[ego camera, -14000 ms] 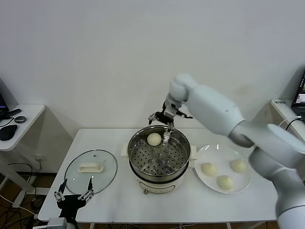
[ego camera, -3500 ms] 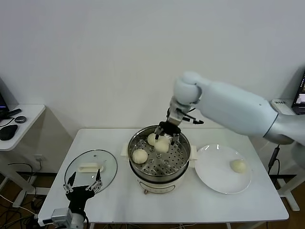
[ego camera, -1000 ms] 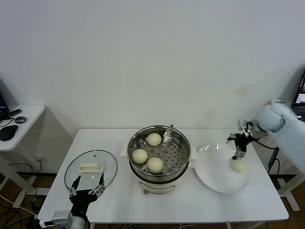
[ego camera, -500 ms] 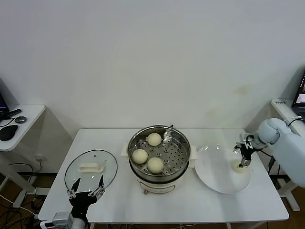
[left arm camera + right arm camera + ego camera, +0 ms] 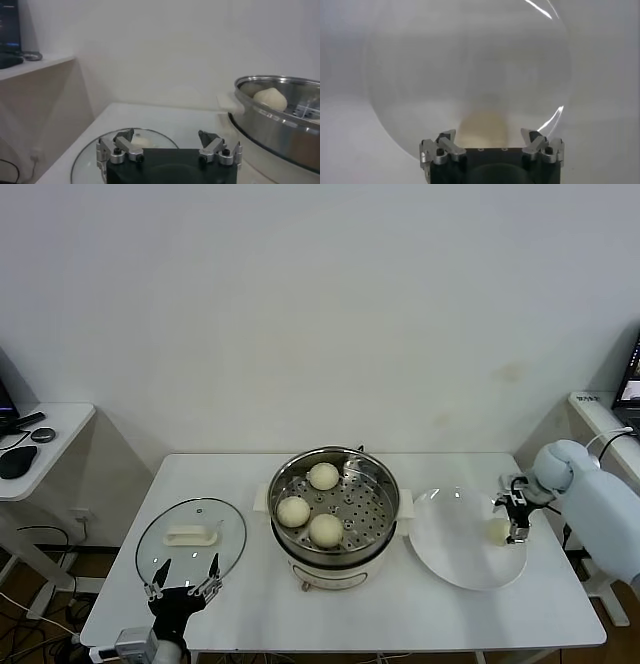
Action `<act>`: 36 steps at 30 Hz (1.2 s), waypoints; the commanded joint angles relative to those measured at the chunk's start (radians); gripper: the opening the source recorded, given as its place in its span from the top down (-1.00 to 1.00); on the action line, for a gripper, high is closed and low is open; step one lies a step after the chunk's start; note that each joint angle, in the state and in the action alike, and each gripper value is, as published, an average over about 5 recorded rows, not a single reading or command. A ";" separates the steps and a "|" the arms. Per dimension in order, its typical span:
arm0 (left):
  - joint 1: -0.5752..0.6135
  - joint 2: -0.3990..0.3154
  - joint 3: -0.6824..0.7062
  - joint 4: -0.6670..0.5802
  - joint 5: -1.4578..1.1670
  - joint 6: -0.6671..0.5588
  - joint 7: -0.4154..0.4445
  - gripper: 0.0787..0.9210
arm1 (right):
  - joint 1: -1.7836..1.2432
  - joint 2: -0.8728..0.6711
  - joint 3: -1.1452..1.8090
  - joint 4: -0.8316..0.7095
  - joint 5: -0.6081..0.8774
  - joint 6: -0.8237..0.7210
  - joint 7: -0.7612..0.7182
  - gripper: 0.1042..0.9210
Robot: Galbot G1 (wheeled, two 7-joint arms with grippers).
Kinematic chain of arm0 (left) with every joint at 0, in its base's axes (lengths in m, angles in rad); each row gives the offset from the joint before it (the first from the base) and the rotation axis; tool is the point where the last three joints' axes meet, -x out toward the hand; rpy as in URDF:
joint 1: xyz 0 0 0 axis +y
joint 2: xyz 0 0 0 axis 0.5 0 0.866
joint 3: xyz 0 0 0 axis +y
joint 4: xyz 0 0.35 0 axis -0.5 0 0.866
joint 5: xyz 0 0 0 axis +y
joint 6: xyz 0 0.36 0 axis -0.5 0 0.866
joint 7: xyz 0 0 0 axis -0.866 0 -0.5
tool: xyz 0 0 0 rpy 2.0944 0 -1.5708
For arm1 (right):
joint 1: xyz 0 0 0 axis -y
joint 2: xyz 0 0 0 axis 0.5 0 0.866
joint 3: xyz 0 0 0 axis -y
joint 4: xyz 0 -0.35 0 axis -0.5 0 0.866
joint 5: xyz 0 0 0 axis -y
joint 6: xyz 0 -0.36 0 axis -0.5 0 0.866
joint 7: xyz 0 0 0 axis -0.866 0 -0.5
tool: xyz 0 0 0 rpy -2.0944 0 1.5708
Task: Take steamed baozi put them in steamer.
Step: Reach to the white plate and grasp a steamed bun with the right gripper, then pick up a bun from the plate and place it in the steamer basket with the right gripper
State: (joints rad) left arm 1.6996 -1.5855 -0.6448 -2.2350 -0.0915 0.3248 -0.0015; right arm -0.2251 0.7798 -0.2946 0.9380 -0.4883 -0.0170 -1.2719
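Right gripper (image 5: 516, 519) down over the plate's (image 5: 450, 559) far-right edge, jaws spread wide, nothing clamped. One bun (image 5: 497, 530) directly under and between the fingers (image 5: 446, 141), seated on the plate; contact with the pads can't be told. Bun round, no long axis, no pointing direction to call.

Out from the gripper toward table centre: rest of the plate bare, then the steamer (image 5: 334, 509) just beside the plate's rim, upright, mouth up. Three buns (image 5: 325, 528) on its perforated tray, apart from each other: one at the far side, one at the left, one at the near side. All domes, flat side down as far as visible.

Beyond the steamer, well apart from the right gripper: glass lid (image 5: 190, 543) flat on the table (image 5: 250, 604), handle up.

Left gripper (image 5: 183, 582) parked raised at the table's near-left edge, just beside the lid's near rim, jaws apart, empty. In left wrist view, steamer wall and one bun showing past its fingers.
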 commanded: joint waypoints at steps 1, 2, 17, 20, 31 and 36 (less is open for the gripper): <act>0.001 0.002 -0.001 0.001 -0.001 0.000 0.000 -0.77 | -0.006 0.026 0.010 -0.044 -0.055 0.027 -0.010 -0.76; 0.001 0.002 -0.002 0.001 -0.001 -0.001 0.000 -0.77 | -0.007 0.026 0.010 -0.045 -0.056 0.027 -0.007 -0.76; 0.001 0.001 0.000 0.003 0.000 -0.002 -0.001 -0.77 | -0.004 0.044 0.015 -0.068 -0.064 0.031 0.020 -0.76; -0.001 0.000 0.001 0.004 0.000 -0.002 -0.001 -0.77 | -0.002 0.045 0.014 -0.071 -0.055 0.031 0.021 -0.71; -0.011 -0.002 0.008 0.014 0.007 -0.003 -0.004 -0.77 | 0.033 0.012 -0.023 -0.044 0.028 -0.005 0.012 -0.13; -0.022 -0.008 0.010 0.015 0.031 -0.007 -0.011 -0.77 | 0.181 -0.067 -0.188 0.102 0.252 -0.117 -0.018 -0.10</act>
State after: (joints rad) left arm 1.6812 -1.5921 -0.6356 -2.2197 -0.0783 0.3197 -0.0097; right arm -0.1821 0.7856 -0.3258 0.9024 -0.4681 -0.0269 -1.2685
